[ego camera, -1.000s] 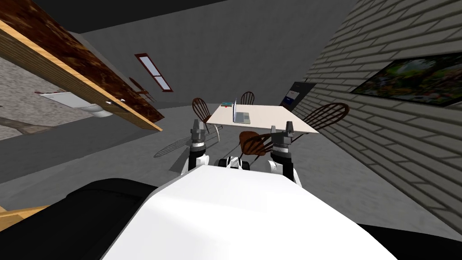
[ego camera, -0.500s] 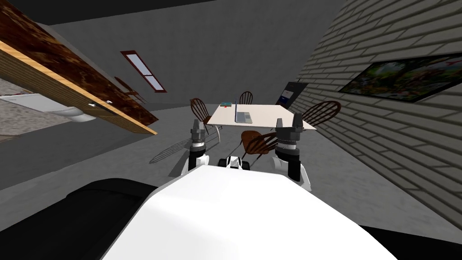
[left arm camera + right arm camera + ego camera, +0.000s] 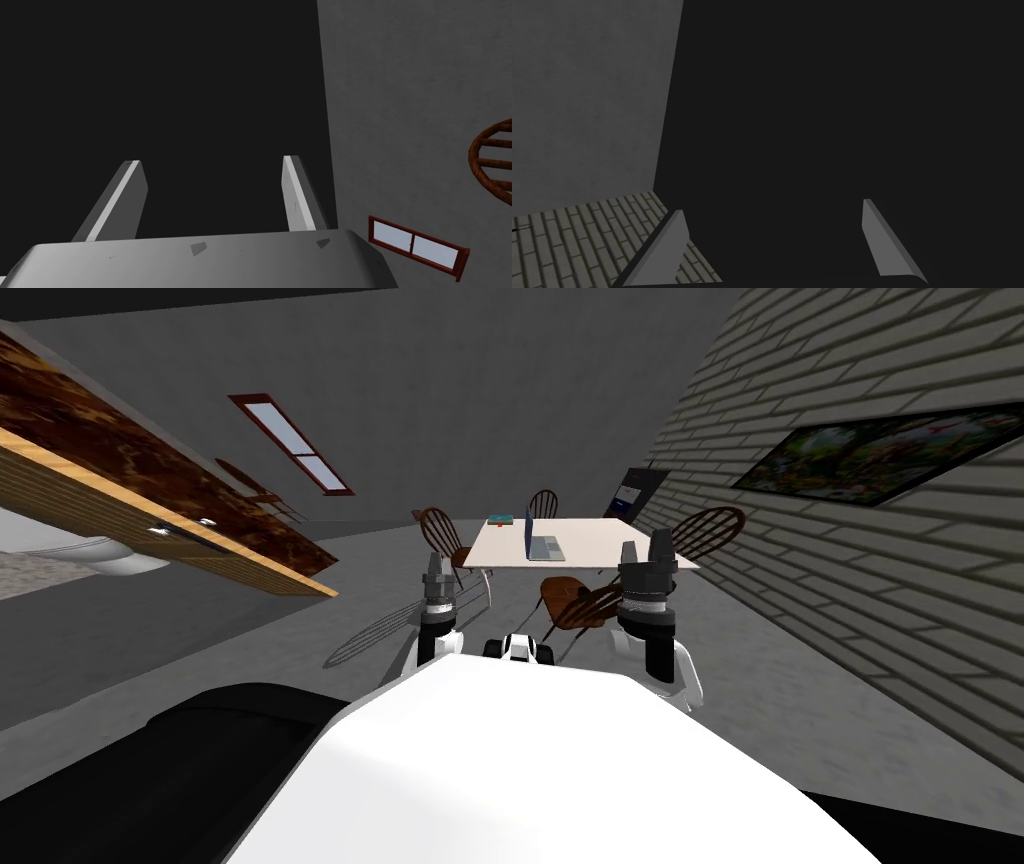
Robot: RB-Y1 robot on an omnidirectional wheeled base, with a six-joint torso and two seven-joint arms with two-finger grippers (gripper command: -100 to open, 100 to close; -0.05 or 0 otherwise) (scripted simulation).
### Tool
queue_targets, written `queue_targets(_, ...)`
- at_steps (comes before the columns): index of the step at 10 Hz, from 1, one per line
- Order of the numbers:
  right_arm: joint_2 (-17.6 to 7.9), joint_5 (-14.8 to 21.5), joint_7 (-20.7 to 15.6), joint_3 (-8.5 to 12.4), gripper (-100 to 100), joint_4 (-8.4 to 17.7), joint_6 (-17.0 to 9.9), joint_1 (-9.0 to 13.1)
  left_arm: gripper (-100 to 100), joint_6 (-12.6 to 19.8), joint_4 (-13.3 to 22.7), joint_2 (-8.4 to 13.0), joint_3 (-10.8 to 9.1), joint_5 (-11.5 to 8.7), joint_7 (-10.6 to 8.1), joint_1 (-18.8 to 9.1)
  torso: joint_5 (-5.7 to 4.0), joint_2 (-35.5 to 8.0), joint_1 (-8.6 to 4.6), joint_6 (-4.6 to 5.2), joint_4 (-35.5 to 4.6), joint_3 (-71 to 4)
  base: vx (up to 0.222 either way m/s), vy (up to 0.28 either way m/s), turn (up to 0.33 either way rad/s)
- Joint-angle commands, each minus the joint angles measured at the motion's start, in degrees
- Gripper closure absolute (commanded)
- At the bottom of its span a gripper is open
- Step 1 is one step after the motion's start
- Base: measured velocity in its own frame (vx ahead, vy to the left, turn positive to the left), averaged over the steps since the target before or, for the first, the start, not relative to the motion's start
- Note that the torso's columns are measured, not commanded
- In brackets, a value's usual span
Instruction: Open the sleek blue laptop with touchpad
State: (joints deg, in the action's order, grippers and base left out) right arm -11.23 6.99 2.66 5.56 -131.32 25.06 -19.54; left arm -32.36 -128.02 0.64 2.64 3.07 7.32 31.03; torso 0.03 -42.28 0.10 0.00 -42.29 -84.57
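There is one laptop (image 3: 541, 546). It sits on the one table (image 3: 610, 553), far ahead of both sets of jaws and a bit nearer the right gripper (image 3: 645, 546) than the left gripper (image 3: 434, 558). Both grippers are spread wide with nothing in them. The lid looks thin and light, and it already stands up. It could bend or slip, so a soft push at its top edge seems best. Four chairs (image 3: 579, 600) ring the table.

White arms (image 3: 443, 646), dark ribbed wrists (image 3: 641, 600)
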Motion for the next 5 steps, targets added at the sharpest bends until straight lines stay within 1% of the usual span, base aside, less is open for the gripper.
queue_targets(1, -2.43, 2.86, -2.30, 2.11, -100, 0.48, -1.05, 1.12, 0, 0.00, 0.00, 0.00, 0.00, 0.00, 0.00, 0.00, -0.02, 0.05, -0.11, 0.00, 0.02, -0.04, 0.056, 0.214, -0.129)
queue_targets(2, -3.45, 4.07, -3.26, 2.89, -100, 0.82, -1.59, 1.39, 0, 0.00, 0.00, 0.00, 0.00, 0.00, 0.00, 0.00, -0.04, 0.08, -0.13, 0.01, 0.02, -0.05, 0.054, 0.236, -0.114)
queue_targets(5, -6.97, 7.96, -6.50, 5.20, -100, 2.32, -3.58, 1.64, 0, 0.00, 0.00, 0.00, 0.00, 0.00, 0.00, 0.01, -0.02, 0.14, -0.08, -0.01, 0.04, -0.09, 0.094, 0.239, -0.077)
